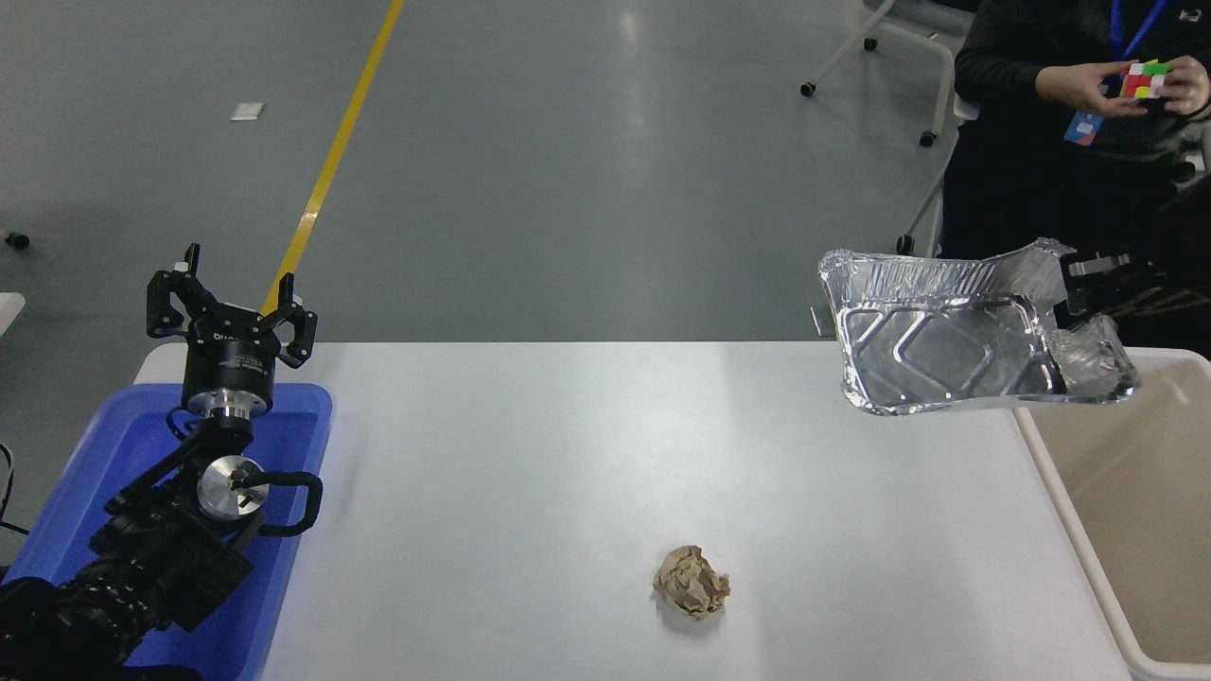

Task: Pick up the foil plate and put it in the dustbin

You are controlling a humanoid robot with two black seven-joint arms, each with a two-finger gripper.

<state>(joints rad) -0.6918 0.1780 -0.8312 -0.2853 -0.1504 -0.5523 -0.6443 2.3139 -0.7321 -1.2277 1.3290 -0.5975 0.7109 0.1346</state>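
Your right gripper (1074, 284) is pinching the foil plate's (946, 345) right rim, holding it airborne beside the dustbin (1050, 473).

Robotics lab or test hall, grey polished floor (568, 170) running past a white tabletop (568, 473), yellow line (331, 161) crossing it, wheeled chairs (889, 47) standing behind, seated person (1060, 142) wearing a lanyard and turning a cube (1143, 79)

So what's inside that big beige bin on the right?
The dustbin shows only bare cream floor and walls where visible. Its far corner is hidden behind the foil plate, held up by the right gripper, and the picture edge cuts off the rest.
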